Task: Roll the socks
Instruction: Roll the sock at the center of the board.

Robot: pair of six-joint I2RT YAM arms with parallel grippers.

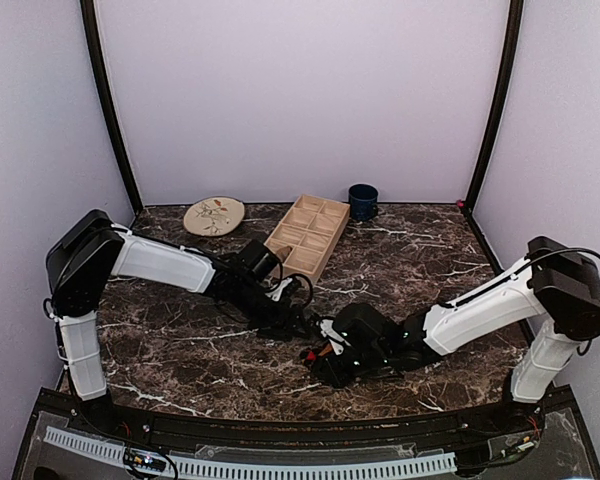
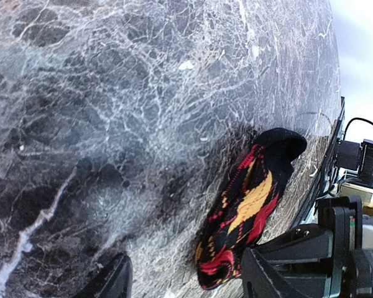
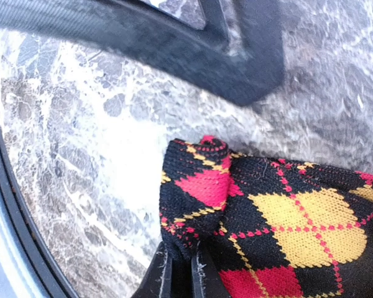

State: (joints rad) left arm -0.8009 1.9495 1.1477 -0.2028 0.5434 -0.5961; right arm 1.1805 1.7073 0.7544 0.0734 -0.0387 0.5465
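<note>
**A:** What takes up most of the scene?
**B:** A dark brown marble table [image 1: 400, 260] veined in white. Two black-and-white arms reach inward over it, the left arm [image 1: 160, 262] and the right arm [image 1: 480, 315].
**A:** And at the back?
**B:** A pale wooden tray [image 1: 310, 232] divided into compartments. A round beige plate [image 1: 214, 215] lies to its left and a dark blue cup [image 1: 362, 201] stands to its right.
**A:** Where is the sock?
**B:** The soft black argyle sock [image 2: 248, 205] with red and orange diamonds lies bunched on the marble near the front middle, between the two wrists.
**A:** The grippers?
**B:** The right gripper [image 3: 180, 273] is pinched closed on the sock's edge. The left gripper [image 2: 186, 282] stands spread with nothing between its fingers. The sock is just beside one of them, and I cannot tell whether they touch.
</note>
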